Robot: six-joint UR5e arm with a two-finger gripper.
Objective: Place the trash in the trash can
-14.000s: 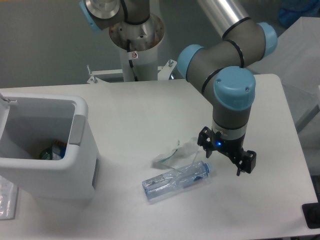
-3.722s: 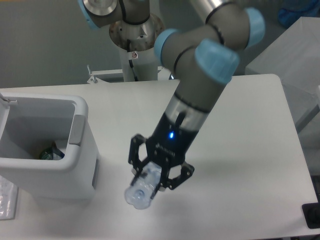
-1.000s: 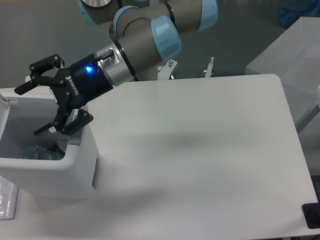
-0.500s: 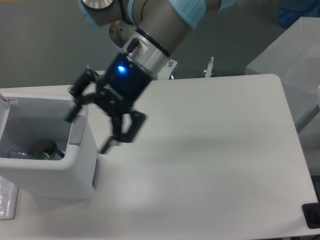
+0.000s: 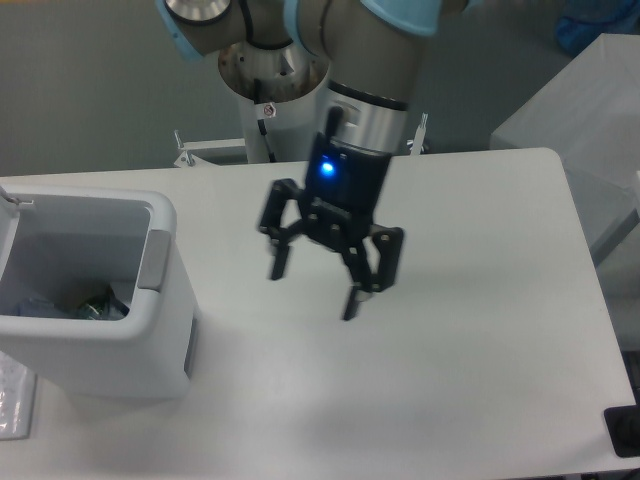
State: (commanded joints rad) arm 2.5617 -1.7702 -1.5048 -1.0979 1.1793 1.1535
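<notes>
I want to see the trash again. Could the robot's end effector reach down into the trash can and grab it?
Probably yes. The trash can has no lid on top, the trash lies at its bottom, and the end effector hangs open and empty over the table beside it.

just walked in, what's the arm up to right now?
The gripper is open and empty, hanging above the middle of the white table. No trash lies on the tabletop in view. The trash can stands at the left edge, and inside it sits some clear crumpled plastic with a green bit, though what exactly is in there is hard to make out. From how things lie, the trash looks to be in the can already.
</notes>
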